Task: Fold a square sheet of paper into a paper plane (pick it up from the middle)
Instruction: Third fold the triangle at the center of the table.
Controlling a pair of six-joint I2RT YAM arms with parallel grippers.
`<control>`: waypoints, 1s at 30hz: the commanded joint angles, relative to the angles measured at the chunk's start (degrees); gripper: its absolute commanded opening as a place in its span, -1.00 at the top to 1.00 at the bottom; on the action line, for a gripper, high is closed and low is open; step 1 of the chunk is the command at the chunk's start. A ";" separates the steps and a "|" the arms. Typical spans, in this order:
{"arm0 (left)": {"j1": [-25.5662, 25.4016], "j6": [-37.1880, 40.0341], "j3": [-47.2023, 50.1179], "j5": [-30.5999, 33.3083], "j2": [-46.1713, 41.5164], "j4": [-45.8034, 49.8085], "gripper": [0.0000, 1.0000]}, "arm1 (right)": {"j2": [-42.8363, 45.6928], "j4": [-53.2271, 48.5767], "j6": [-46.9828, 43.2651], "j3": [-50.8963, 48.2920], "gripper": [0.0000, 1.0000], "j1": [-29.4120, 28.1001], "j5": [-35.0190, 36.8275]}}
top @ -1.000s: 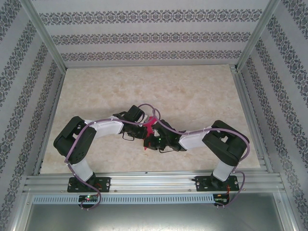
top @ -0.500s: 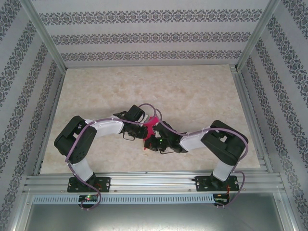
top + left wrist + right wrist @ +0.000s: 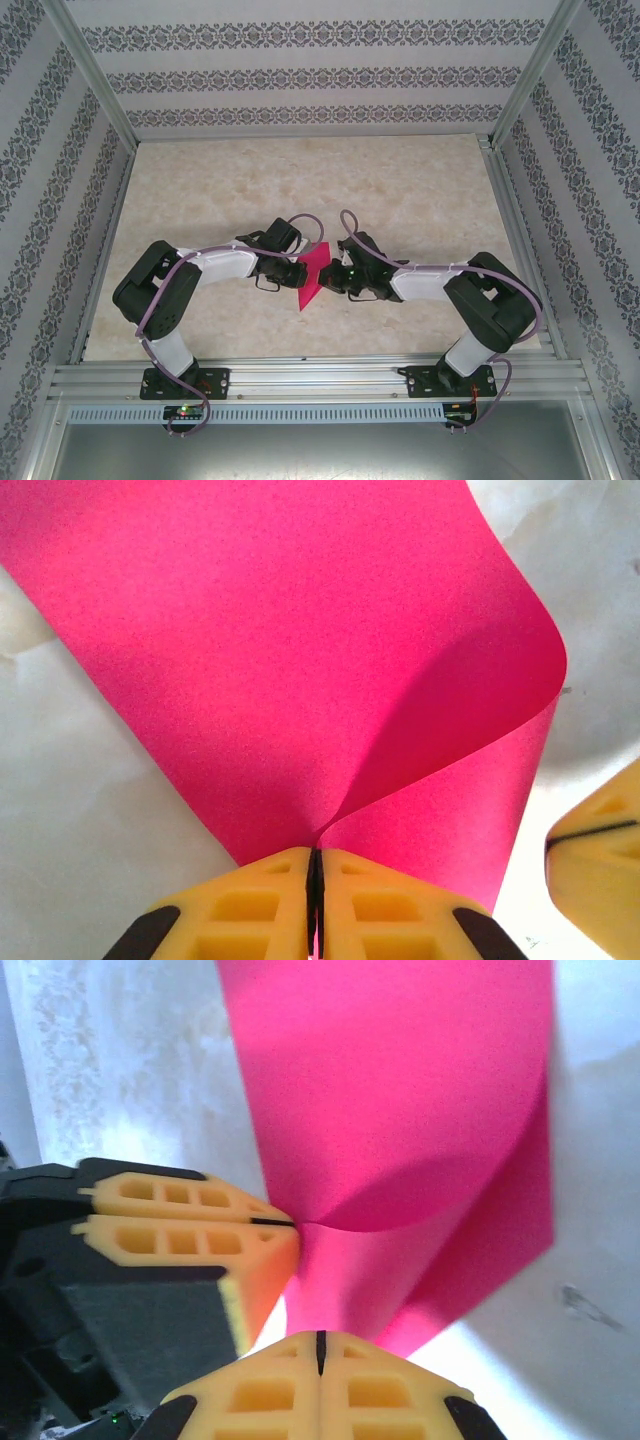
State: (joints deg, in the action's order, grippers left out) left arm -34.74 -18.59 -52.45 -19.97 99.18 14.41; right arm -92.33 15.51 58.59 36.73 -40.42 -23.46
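The square sheet of paper, bright magenta, hangs just above the table between the two grippers. It is bent over on itself in a soft loop, rounded rather than creased. My left gripper is shut on the paper where two layers meet; the right wrist view shows it pinching from the left. My right gripper is shut, its tips right at the sheet's near edge. From the left wrist, the right gripper stands a small gap away from the paper, with nothing in its jaws.
The pale marbled tabletop lies open behind and to both sides of the grippers. Patterned walls and aluminium posts enclose it. A metal rail runs along the near edge by the arm bases.
The right arm has swung out to the right and its gripper has drawn back from over the paper. The sheet, partly hidden before, now shows more. The left gripper has held still.
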 commanded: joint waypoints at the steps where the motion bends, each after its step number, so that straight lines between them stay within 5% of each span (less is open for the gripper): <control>1: 0.64 1.19 -0.68 0.01 1.19 2.20 0.75 | -0.79 0.79 -1.42 1.58 0.96 -1.78 -1.07; 19: 0.64 1.63 -1.03 0.17 1.72 2.72 0.75 | -10.84 8.72 1.66 -0.63 0.97 -4.02 -1.27; 30: 0.64 1.81 -1.29 0.33 1.72 3.43 0.75 | -2.43 5.98 -1.42 -0.26 0.94 1.28 -3.83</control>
State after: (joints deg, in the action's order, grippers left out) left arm -34.74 -18.17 -52.99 -19.88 99.50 14.83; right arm -96.40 22.94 59.57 36.40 -40.82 -26.68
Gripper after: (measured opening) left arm 0.128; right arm 0.040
